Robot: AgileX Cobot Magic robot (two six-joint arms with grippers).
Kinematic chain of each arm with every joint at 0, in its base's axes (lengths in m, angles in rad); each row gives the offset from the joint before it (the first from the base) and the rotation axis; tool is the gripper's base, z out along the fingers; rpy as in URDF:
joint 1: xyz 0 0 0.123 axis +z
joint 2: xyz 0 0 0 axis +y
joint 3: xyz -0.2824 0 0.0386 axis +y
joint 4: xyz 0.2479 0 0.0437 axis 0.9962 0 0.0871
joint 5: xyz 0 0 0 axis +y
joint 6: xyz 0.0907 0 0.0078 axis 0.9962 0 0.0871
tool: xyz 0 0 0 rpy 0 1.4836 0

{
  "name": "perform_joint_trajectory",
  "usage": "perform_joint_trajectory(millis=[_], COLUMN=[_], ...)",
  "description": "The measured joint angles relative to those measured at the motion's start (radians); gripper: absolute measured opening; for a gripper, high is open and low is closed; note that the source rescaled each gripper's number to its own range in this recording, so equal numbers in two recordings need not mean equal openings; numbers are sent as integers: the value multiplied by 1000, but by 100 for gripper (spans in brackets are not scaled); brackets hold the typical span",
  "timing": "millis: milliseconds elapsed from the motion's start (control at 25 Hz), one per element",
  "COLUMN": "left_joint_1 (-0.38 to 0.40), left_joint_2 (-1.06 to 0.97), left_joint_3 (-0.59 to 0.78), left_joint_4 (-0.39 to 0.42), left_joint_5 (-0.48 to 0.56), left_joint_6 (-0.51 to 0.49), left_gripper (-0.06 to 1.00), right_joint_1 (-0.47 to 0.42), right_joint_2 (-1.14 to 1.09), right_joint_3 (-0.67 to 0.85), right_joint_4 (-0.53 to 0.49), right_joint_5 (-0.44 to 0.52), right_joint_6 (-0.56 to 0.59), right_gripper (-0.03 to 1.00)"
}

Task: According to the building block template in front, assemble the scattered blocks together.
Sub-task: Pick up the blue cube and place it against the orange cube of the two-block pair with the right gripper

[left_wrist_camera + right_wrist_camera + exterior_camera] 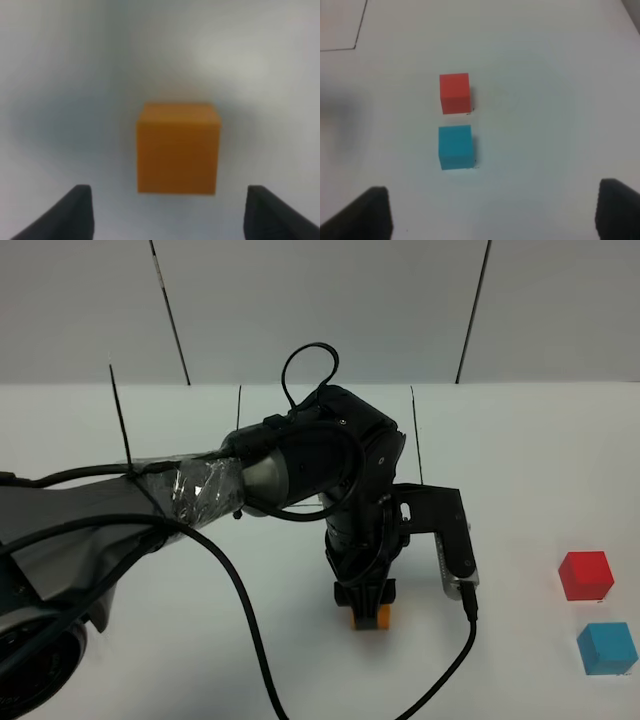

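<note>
Orange cube (177, 150) just beyond the left hand (167, 202), fingers (75, 212) spread wide and empty, clear of it.

Open tabletop (60, 100) around orange cube (177, 150)

Bright even light, soft shadows; orange block (178, 148) blurred close-up.

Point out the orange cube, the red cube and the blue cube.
orange cube (177, 157), left wrist view, middle of its side face.
red cube (454, 86), right wrist view, its top face.
blue cube (455, 141), right wrist view, its top face.
</note>
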Motion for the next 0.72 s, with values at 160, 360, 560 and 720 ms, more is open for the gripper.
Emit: perform_joint_trajectory(millis=[160, 360, 560, 720], left_joint_1=[-1, -1, -1, -1], left_joint_2=[-6, -10, -45, -105], left_joint_3=[-47, -125, -146, -146], left_joint_4=[53, 159, 270, 289], left_joint_5=[127, 177, 177, 178], left_joint_6=[-57, -180, -370, -460], left_gripper=[53, 53, 53, 53], right_joint_1=[0, 0, 0, 0], right_joint_2=[0, 0, 0, 0], right_joint_3=[0, 0, 0, 0], right_joint_4=[0, 0, 0, 0], right_joint_5=[0, 0, 0, 0], right_joint_6=[0, 0, -1, -1], right_gripper=[87, 87, 87, 87])
